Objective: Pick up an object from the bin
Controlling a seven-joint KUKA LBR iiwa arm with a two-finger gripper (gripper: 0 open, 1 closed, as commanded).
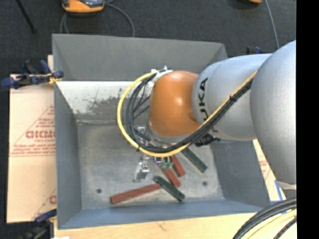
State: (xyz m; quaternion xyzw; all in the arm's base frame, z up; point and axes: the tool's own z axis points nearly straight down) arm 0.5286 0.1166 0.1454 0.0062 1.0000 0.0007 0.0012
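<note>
Grey bin (94, 153) floor mostly bare, sticks (174, 167) gathered under arm (234, 98). Gripper (142, 171) low near green stick (169, 188) and red-brown stick (135, 193), probably lining up grasp; openness: cannot tell.

Robotics lab: industrial arm (239, 98) over grey metal bin (139, 59), dark floor (174, 14).

In the bin (67, 148) the gripper (143, 170) hangs over the middle of the floor. A long bar (134, 193) lies before it, near the front wall. Just right of it, some shorter bars (175, 167) lie crossed together, partly under the arm (224, 98).
</note>
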